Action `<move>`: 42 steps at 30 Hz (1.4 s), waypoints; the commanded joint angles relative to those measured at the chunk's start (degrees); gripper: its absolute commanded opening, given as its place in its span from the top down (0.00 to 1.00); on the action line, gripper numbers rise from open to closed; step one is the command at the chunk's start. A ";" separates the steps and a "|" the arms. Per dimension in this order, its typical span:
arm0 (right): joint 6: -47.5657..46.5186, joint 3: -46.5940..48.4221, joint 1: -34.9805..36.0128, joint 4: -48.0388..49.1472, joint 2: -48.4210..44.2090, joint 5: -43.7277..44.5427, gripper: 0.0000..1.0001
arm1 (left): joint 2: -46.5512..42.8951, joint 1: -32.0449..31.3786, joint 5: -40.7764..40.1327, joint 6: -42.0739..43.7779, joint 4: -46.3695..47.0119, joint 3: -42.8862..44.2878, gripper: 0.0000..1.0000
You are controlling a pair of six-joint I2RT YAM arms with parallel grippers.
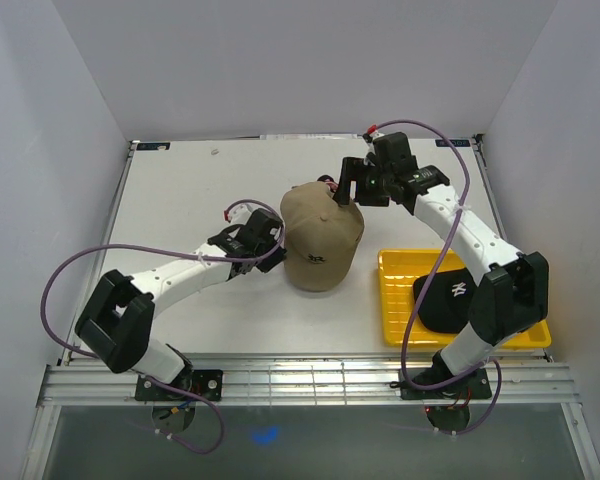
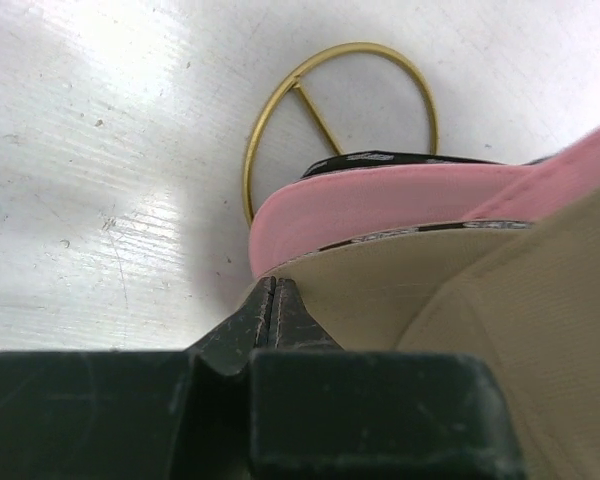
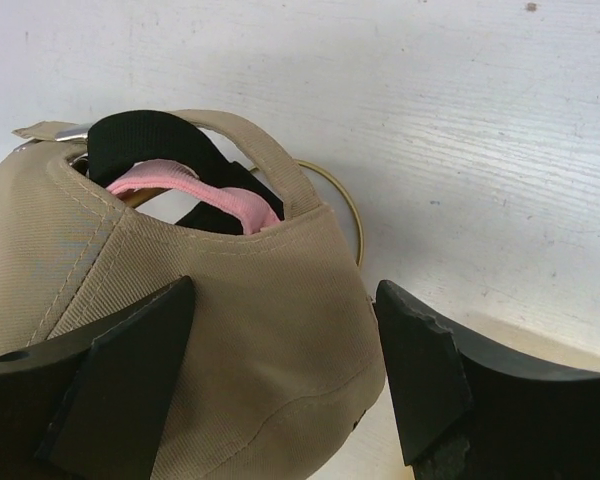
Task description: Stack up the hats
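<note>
White tabletop (image 1: 180, 190), closed in by grey walls on three sides, carries the tan cap (image 1: 322, 240) near its middle, crown up and brim toward the near edge. It sits over a pink cap (image 2: 380, 205), whose brim pokes out under the tan one, and a pink strap shows through the tan cap's rear opening. A gold wire stand (image 2: 280, 110) has its ring flat on the table under them. Bare table lies open to the left and the far side. To the right, well apart, a black cap (image 1: 445, 298) rests in a yellow tray (image 1: 400, 262) by the near edge. The left gripper (image 1: 276, 254) is pressed together and empty, its tips just beside the tan cap's edge. The right gripper (image 1: 342, 192) stands wide, its fingers either side of the tan cap's rear, not clamped
</note>
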 commanded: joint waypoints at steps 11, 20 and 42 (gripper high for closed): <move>0.54 7.70 0.50 -9.04 -2.12 3.12 0.19 | -11.46 1.67 0.23 8.27 -7.33 7.67 0.65; 0.98 12.35 -1.43 -12.29 -5.72 3.12 0.18 | -16.22 1.67 2.59 14.07 -7.86 11.97 0.48; 3.53 17.46 -11.80 -23.02 -30.58 -3.04 0.13 | 8.82 -18.27 18.67 32.00 5.84 37.47 0.40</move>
